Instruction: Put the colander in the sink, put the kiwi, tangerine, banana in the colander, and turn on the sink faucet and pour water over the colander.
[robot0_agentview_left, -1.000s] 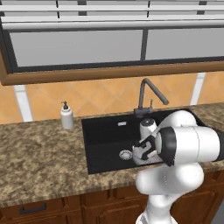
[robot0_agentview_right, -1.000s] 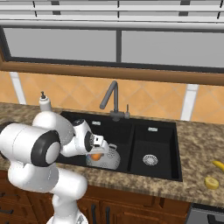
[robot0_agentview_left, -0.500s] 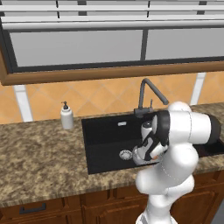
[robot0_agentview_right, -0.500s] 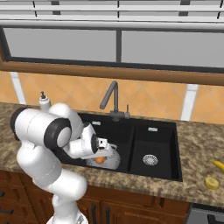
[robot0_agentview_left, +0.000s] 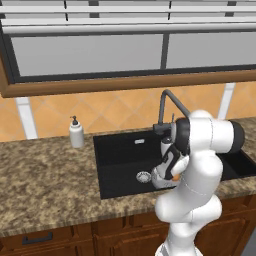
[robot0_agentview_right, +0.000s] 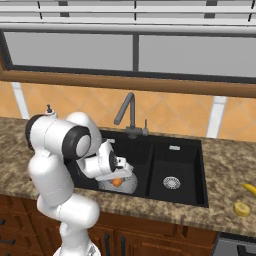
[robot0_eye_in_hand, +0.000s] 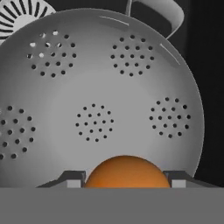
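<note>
Item: colander (robot0_eye_in_hand: 105, 105). Grey perforated bowl, seated in the large left basin of the sink (robot0_agentview_right: 175, 150), its rim just beside the silver drain (robot0_agentview_left: 143, 176). Bowl holds no fruit yet.

Item: tangerine (robot0_eye_in_hand: 127, 171). Small orange ball, pinched between the two tips of my pincer (robot0_eye_in_hand: 125, 178), one tip on each flank. It hangs over the near side of the bowl, inside the rim line.

Item: my pincer. Jaws pressed on the tangerine, pointing down into the colander; from the right base view the fruit (robot0_agentview_right: 116, 182) shows just under my hand.

Handling note, my judgement: the step in hand is the release. I should lower until the fruit is close to the perforated floor, then spread the jaws slowly, so the ball settles and does not bounce out over the rim. Lift straight up afterwards, clear of the handles.

Item: banana (robot0_agentview_right: 249, 188). On the counter, far right, well apart from the sink. Pending.

Item: sink faucet (robot0_agentview_right: 128, 112). Behind the basins, spout angled left. Untouched.
</note>
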